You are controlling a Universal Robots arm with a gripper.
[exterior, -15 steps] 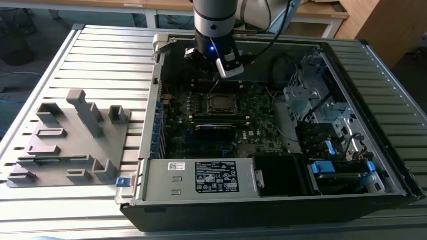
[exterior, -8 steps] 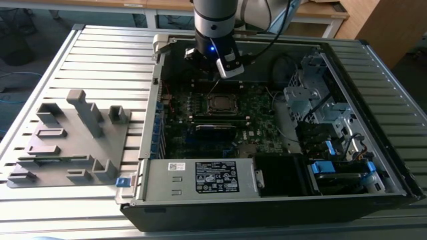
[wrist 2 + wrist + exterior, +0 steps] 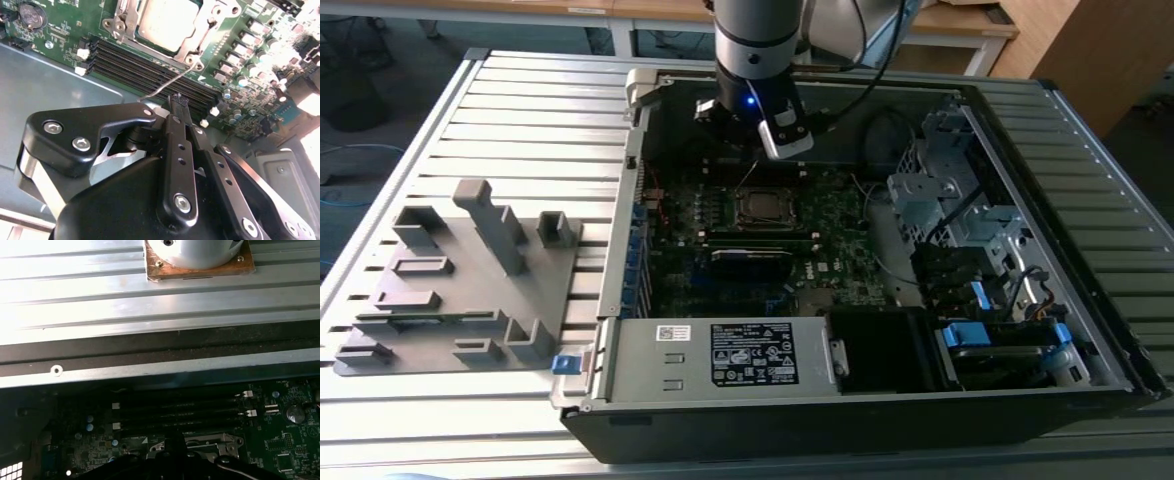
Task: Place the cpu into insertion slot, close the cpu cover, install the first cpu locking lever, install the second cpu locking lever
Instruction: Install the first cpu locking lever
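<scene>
Both jaws of the gripper (image 3: 177, 99) are pressed together, empty, beside a locking lever (image 3: 167, 84) that looks unlatched. Beyond, the cpu (image 3: 165, 20) sits in the insertion slot (image 3: 761, 206) under the lowered cpu cover (image 3: 191, 36). The levers seem left to do.

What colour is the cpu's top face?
Dull silver-grey, paler where light hits it; the cpu shows best in the second wrist view.

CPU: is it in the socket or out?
In: the CPU lies flat in the socket, with the cover framing its silver top.
</scene>
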